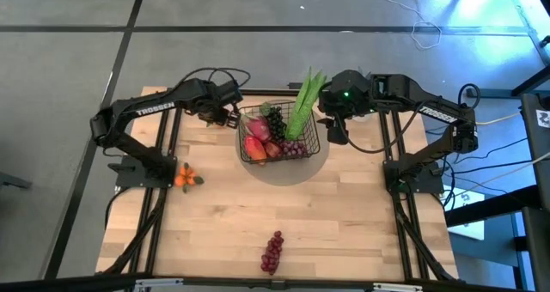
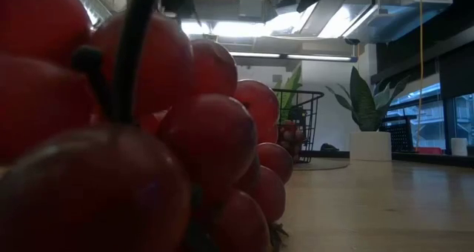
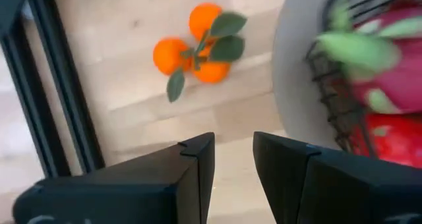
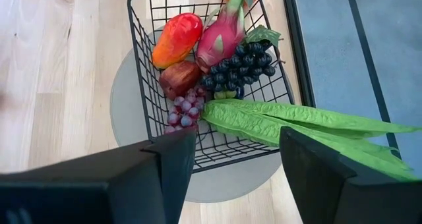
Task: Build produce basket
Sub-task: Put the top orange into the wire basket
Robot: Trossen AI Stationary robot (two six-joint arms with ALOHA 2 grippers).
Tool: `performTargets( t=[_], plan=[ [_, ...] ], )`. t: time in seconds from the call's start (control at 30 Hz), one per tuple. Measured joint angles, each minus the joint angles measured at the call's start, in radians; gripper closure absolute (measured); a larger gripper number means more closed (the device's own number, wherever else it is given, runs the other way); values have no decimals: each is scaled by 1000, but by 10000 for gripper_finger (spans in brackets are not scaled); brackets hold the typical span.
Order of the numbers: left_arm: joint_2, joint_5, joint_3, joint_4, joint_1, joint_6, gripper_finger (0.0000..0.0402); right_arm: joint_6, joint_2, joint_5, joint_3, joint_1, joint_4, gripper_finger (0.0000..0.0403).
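While the basket [image 1: 277, 137] already sits on its round grey mat [image 1: 288, 167] near the middle of the desk's far edge, three pieces of produce lie outside it: a cluster of small oranges [image 1: 186, 178] near the desk's left edge, another beneath the left arm and a bunch of red grapes [image 1: 272, 252] close to the middle of the near edge. Inside the basket, the right wrist view shows a mango [image 4: 177, 38], a dragon fruit [image 4: 222, 34], a dark grape bunch [image 4: 241, 66], a dark red round fruit [image 4: 179, 78], a paler grape bunch [image 4: 185, 109] and a long leafy stalk [image 4: 297, 125] that pokes out over the rim.

The left gripper [image 1: 230, 113] hangs just beside the basket's left side, its fingers [image 3: 198, 161] parted by a narrow gap with nothing between them. The right gripper [image 1: 337, 130] hovers just right of the basket, spread fairly wide and empty.

Judging by their look, these are light imitation fruits. The oranges are probably smooth and hard, so they could roll or slip; pinching where the leaves and stem join each cluster seems safest. The red grapes likely flop as a loose bunch, so gripping across the thick upper part near the stem should keep them from dangling awkwardly. The wire basket looks stiff yet light, and a push could slide it off the mat.
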Motion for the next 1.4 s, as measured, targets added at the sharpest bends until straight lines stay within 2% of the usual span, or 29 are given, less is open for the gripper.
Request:
performTargets(
  t=[0.2,0.47,1.17,1.4],
  plan=[
    [21,26,-92,78,90,50,309,-2,0,0,0,0,0,196],
    [54,24,-185,240,149,161,309,-2,0,0,0,0,0,196],
    [187,-38,-187,303,164,243,310,-2,0,1,0,0,-2,196],
    [188,-43,-189,289,174,248,331,-2,0,1,0,0,-2,196]
  ],
)
